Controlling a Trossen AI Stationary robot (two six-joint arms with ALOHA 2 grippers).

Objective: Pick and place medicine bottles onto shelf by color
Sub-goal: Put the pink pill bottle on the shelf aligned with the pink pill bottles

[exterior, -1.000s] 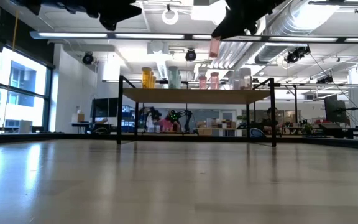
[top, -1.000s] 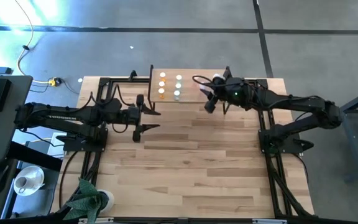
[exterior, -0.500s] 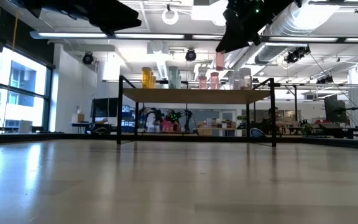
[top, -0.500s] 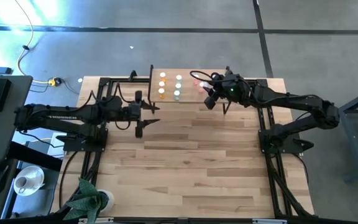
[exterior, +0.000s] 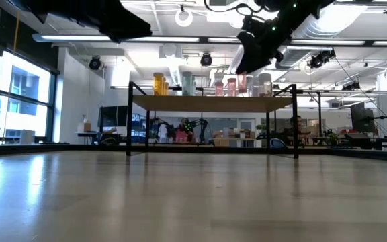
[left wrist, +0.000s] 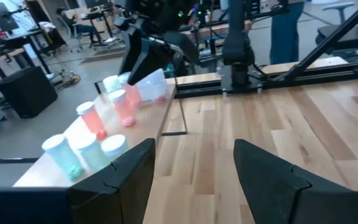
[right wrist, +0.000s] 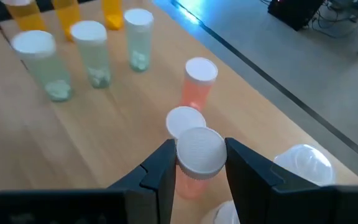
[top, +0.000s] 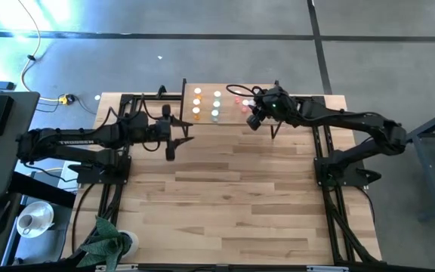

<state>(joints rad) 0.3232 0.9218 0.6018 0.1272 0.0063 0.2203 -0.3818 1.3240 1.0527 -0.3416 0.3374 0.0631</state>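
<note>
Over the shelf (top: 229, 113), right gripper (right wrist: 199, 163) gripping pink bottle (right wrist: 194, 163).

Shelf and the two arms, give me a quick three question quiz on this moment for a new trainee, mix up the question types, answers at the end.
1. True or false: the right gripper is shut on a pink bottle above the shelf.
2. Multiple choice: the left gripper is
A. open and holding nothing
B. shut on a green bottle
C. resting on the shelf
3. Short answer: which two bottle colours stand at the shelf end farthest from the right arm?

Key
1. True
2. A
3. Orange bottles and green bottles
</note>
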